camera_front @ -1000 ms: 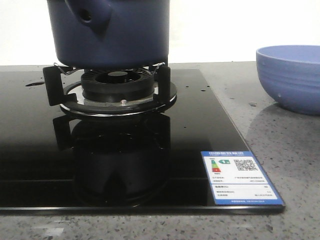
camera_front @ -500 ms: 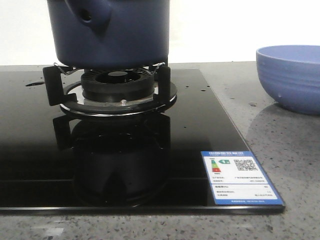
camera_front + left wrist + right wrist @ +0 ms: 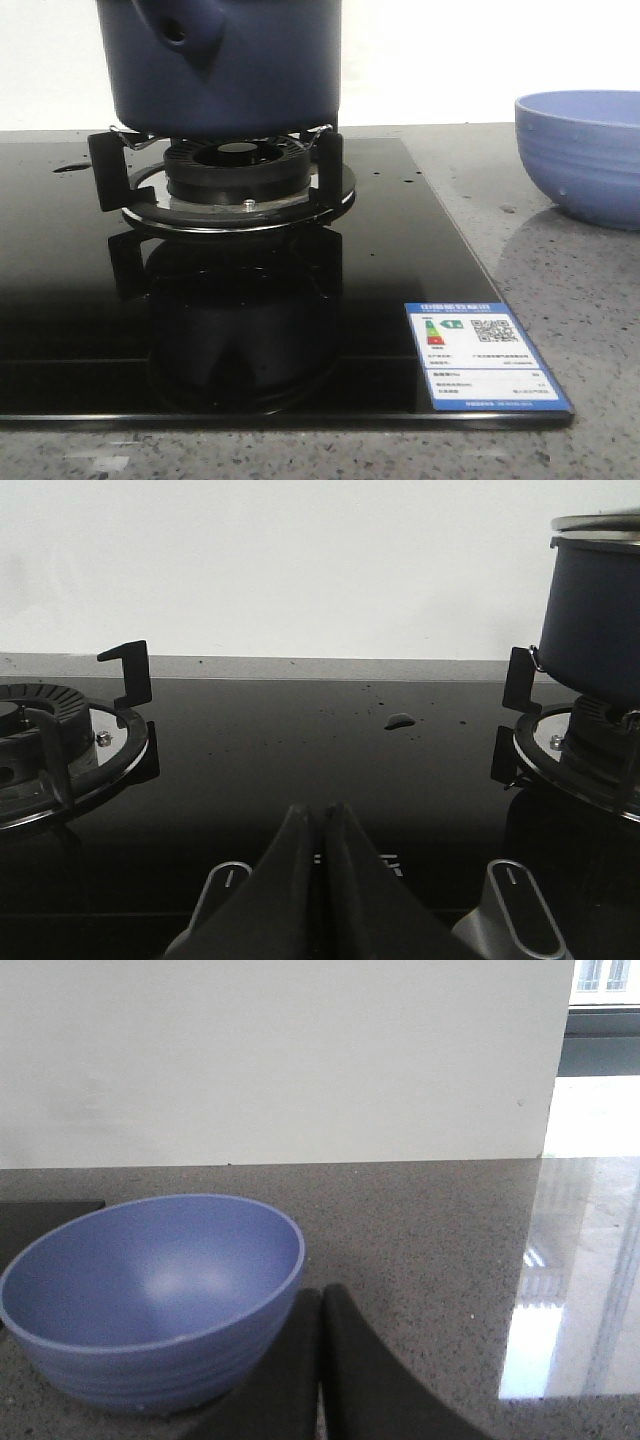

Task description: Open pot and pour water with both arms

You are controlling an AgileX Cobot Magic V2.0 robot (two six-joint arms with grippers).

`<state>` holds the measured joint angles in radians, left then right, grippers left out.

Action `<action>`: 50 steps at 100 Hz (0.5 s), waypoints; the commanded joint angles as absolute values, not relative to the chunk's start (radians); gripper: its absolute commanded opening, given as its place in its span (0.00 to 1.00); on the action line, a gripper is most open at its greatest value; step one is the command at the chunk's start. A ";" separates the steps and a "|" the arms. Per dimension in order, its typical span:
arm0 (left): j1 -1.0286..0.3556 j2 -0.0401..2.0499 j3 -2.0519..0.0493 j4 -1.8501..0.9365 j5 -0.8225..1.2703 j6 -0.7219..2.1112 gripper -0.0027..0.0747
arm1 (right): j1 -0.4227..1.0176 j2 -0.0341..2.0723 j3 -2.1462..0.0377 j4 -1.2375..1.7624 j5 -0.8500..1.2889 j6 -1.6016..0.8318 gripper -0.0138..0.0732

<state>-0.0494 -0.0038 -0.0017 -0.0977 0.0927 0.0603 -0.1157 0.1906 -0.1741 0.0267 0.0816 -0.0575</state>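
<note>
The dark navy pot (image 3: 225,65) stands on the black burner grate (image 3: 235,175), its stubby holed handle (image 3: 180,30) turned toward the camera; its top is cut off in the front view. In the left wrist view the pot (image 3: 595,610) shows a metal lid rim (image 3: 598,522) on top. My left gripper (image 3: 322,815) is shut and empty, low over the black glass hob between the two burners. Beside the light-blue bowl (image 3: 150,1300), my right gripper (image 3: 322,1300) is shut and empty over the grey counter. Neither gripper shows in the front view.
The light-blue ribbed bowl (image 3: 582,155) sits on the grey stone counter right of the hob. A second burner (image 3: 60,745) lies at the hob's other side. Two control knobs (image 3: 520,915) flank my left fingers. A blue energy label (image 3: 485,355) is stuck to the hob's front corner.
The whole front view has shifted a few pixels to the right; nothing else has moved.
</note>
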 commanded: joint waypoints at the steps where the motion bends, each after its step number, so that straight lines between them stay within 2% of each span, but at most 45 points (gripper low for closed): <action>1: -0.050 -0.032 0.033 -0.107 0.022 0.050 0.01 | -0.097 0.183 -0.134 -0.023 -0.025 -0.022 0.09; 21: -0.050 -0.032 0.033 -0.107 0.022 0.050 0.01 | -0.050 0.071 0.034 -0.038 -0.056 -0.022 0.09; 36: -0.050 -0.032 0.033 -0.107 0.022 0.050 0.01 | -0.050 -0.033 0.034 -0.084 0.051 -0.022 0.09; 50: -0.050 -0.032 0.033 -0.107 0.022 0.050 0.01 | -0.052 -0.028 0.034 -0.091 0.080 -0.022 0.09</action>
<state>-0.0494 -0.0038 -0.0017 -0.0977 0.0950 0.0603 -0.0519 -0.0083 0.0086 -0.0738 0.1298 -0.0265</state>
